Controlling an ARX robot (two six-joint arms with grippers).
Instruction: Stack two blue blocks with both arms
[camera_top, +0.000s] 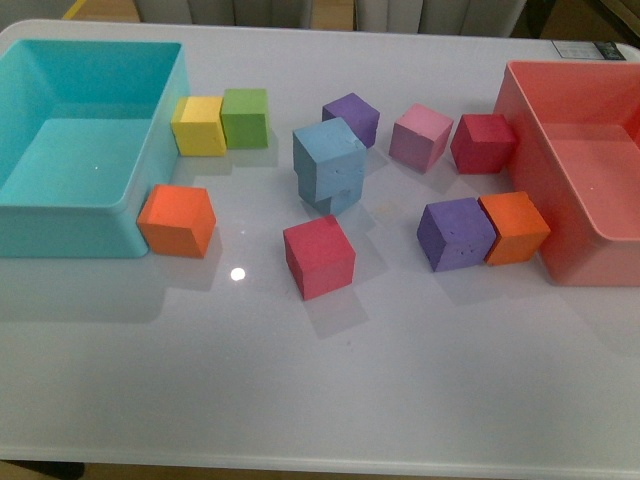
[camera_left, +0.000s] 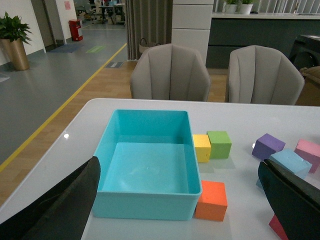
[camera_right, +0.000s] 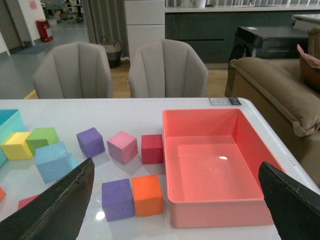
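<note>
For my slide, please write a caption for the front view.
Two blue blocks stacked mid-table among scattered colored cubes.

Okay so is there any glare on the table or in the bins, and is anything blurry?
Front view: a small bright glare spot on the white table, otherwise sharp. Left wrist view: a glare spot on the table near the turquoise bin; gripper fingers are dark and soft. Right wrist view: a highlight on the pink bin floor.
</note>
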